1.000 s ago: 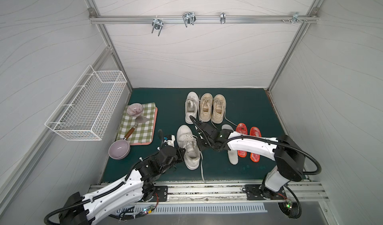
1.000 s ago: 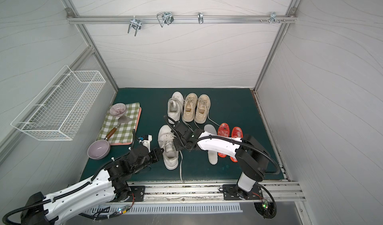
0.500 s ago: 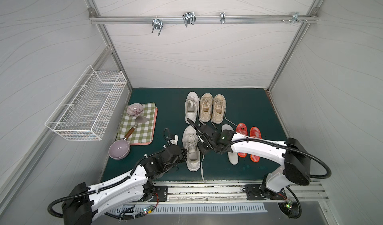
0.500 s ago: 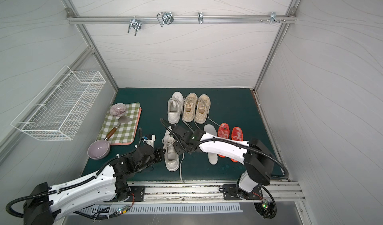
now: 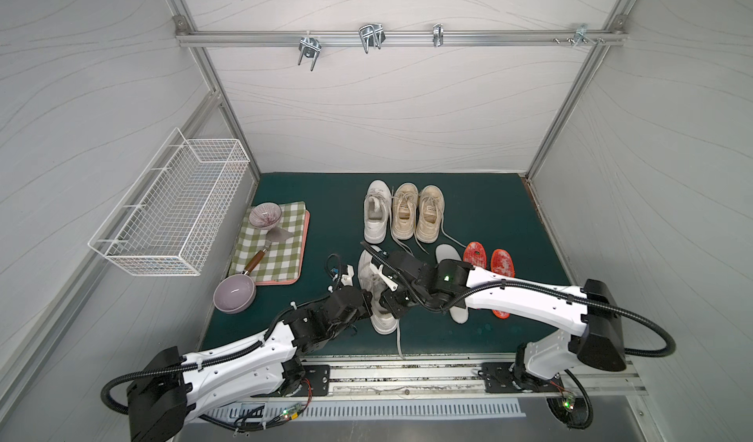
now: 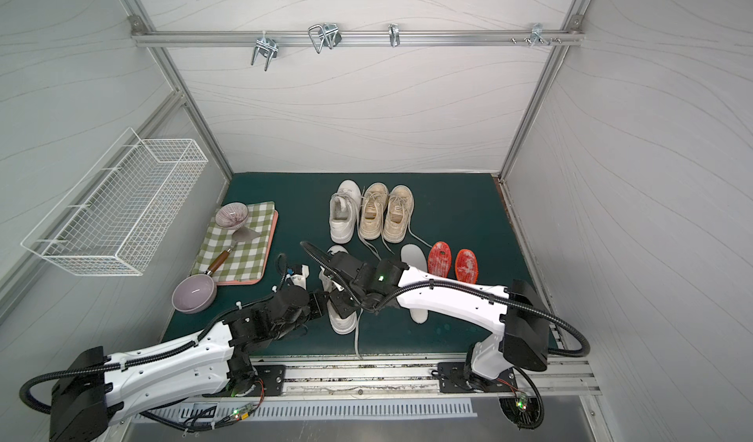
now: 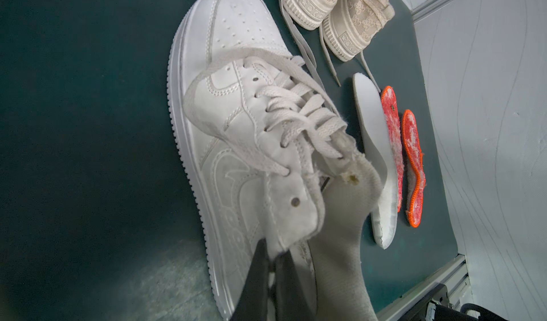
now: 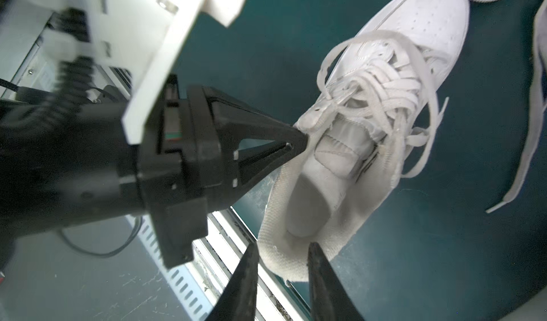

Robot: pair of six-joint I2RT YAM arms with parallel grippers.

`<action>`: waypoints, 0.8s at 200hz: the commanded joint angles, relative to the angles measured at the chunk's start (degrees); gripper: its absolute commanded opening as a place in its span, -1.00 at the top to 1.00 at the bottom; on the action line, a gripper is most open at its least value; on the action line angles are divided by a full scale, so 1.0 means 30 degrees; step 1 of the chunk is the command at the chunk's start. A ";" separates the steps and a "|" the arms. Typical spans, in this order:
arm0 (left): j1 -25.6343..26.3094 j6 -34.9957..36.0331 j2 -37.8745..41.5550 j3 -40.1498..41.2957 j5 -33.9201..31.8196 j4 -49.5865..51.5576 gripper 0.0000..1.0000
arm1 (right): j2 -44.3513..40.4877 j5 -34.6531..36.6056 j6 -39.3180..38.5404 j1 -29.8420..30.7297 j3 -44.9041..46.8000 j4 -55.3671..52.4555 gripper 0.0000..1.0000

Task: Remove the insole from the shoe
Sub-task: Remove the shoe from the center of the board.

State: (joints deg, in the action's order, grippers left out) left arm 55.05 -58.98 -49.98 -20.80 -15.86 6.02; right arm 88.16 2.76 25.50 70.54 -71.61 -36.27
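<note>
I had the white shoe on the green mat, about midway across and close to the near edge, with its toe pointing far and its heel toward me. The left gripper came in from the near left and was pinched tight on the shoe's collar edge on the left side, just beside the top eyelet. In the left wrist view I saw that flap of collar caught between the two dark fingers.

The right gripper reached across from the near right and sat over the heel end of the shoe's opening. Its jaws stood apart, with the padded heel rim showing in the gap between them. I could not tell whether either jaw touched the rim.

The insole was inside the shoe, and through the opening I could see its pale heel part lying flat under the tongue.

Just right of the shoe, a loose white insole lay on the mat, partly under the right arm, and two red insoles lay right of that. Three shoes stood in a row on the far side of it. On the left were a checked cloth, a lilac bowl and a wire basket on the wall.
</note>
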 commanded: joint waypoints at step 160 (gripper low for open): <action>0.0640 -0.1033 0.1339 0.0296 -0.1244 -0.0894 1.00 | 0.4592 0.6458 0.1473 -0.2267 0.0473 -0.1924 0.31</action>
State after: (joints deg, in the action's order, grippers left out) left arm 56.80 -61.30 -48.05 -19.88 -16.51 4.84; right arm 98.87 13.23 30.41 66.61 -71.46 -36.18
